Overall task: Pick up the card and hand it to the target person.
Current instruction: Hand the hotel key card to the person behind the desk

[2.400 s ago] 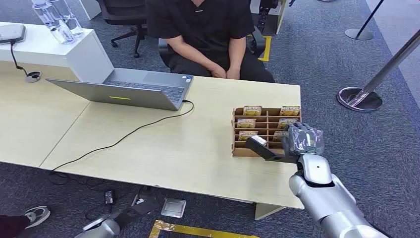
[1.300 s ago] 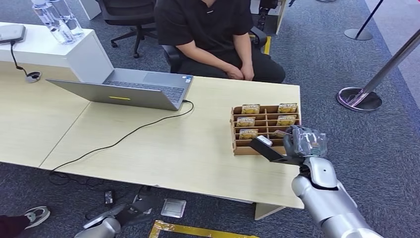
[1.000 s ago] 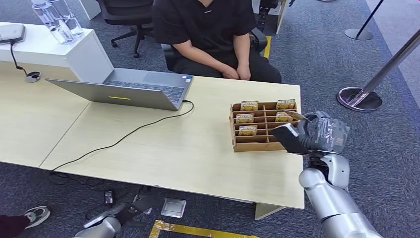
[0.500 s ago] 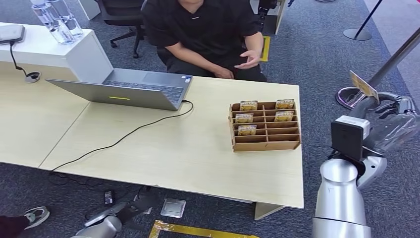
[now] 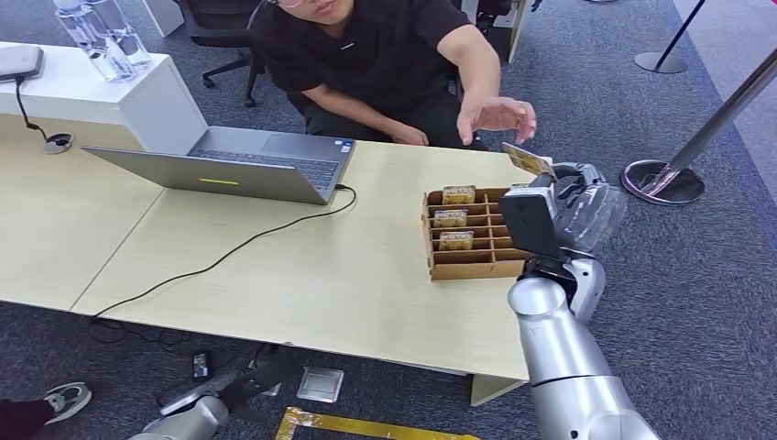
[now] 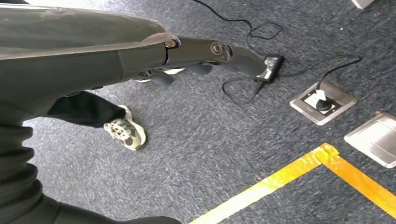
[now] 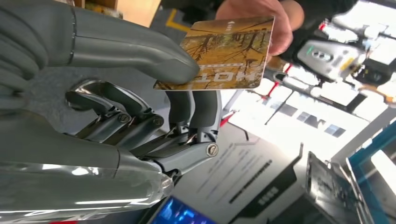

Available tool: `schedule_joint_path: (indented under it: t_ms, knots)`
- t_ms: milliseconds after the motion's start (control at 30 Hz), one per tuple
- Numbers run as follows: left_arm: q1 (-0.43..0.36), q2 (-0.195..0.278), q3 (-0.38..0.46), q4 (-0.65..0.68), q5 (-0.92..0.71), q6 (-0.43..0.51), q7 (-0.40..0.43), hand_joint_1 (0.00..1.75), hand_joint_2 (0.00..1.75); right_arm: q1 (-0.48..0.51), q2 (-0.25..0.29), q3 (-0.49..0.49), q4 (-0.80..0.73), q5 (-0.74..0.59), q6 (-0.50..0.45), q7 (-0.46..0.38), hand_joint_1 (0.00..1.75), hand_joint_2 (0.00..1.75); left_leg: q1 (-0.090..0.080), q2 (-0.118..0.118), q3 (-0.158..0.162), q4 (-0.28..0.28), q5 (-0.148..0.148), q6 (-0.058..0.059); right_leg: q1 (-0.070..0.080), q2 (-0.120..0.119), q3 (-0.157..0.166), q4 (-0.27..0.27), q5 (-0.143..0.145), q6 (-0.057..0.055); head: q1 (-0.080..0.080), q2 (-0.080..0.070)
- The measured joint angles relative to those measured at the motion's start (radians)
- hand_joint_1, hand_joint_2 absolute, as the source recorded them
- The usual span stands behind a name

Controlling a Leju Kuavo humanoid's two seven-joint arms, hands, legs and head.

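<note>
My right hand (image 5: 582, 206) is raised over the table's far right corner and pinches a yellow-brown printed card (image 5: 527, 159) between thumb and fingers. In the right wrist view the card (image 7: 224, 53) sticks out past my thumb (image 7: 135, 51), and the person's hand (image 7: 261, 18) is right behind its far edge. The seated person in a black shirt reaches an arm across, their hand (image 5: 497, 117) just above the card. I cannot tell whether it touches the card. My left hand (image 5: 183, 417) hangs low beside the table, with its dark fingers (image 6: 210, 51) stretched out and holding nothing.
A wooden card rack (image 5: 472, 266) with several more cards (image 5: 458, 194) stands under my right forearm. An open laptop (image 5: 247, 165) with its cable lies to the left, with water bottles (image 5: 101, 32) behind it. A stanchion base (image 5: 662, 181) stands on the carpet at right.
My right arm has swung in from the right side towards the person, bringing the card up over the rack. The person has leaned forward and reached a hand out to it.
</note>
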Motion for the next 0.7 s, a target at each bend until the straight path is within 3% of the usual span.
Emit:
schedule_joint_path:
  t_ms: [233, 567, 667, 700]
  knots:
    - [0.001, 0.000, -0.004, 0.002, -0.010, -0.007, 0.000, 0.00, 1.75, -0.021, 0.000, 0.096, 0.088, -0.053, -0.001, 0.049, 1.75, 1.75, 0.000, 0.000, 0.000, 0.000, 0.000, 0.000, 0.000, 0.000, 0.000, 0.000, 0.000, 0.000, 0.000, 0.000]
    - [-0.002, 0.000, -0.020, 0.002, -0.039, 0.010, 0.010, 0.00, 1.75, -0.033, -0.001, 0.121, 0.131, -0.054, -0.002, 0.094, 1.75, 1.75, 0.000, 0.000, 0.000, 0.000, 0.000, 0.000, 0.000, 0.000, -0.001, 0.000, 0.000, 0.000, 0.001, 0.000]
    - [-0.005, 0.000, -0.032, 0.002, -0.049, 0.020, 0.019, 0.00, 0.44, -0.033, -0.002, 0.120, 0.134, -0.051, -0.003, 0.094, 1.75, 1.75, 0.000, 0.000, 0.000, 0.000, 0.000, 0.000, 0.000, 0.000, -0.001, 0.000, 0.000, 0.000, 0.001, 0.000]
    - [-0.006, 0.000, -0.033, 0.002, -0.047, 0.020, 0.020, 0.00, 0.00, -0.033, -0.002, 0.120, 0.134, -0.048, -0.003, 0.094, 1.31, 1.75, 0.000, 0.001, 0.000, 0.000, 0.000, 0.000, 0.000, 0.000, -0.001, 0.000, 0.000, 0.000, 0.001, 0.000]
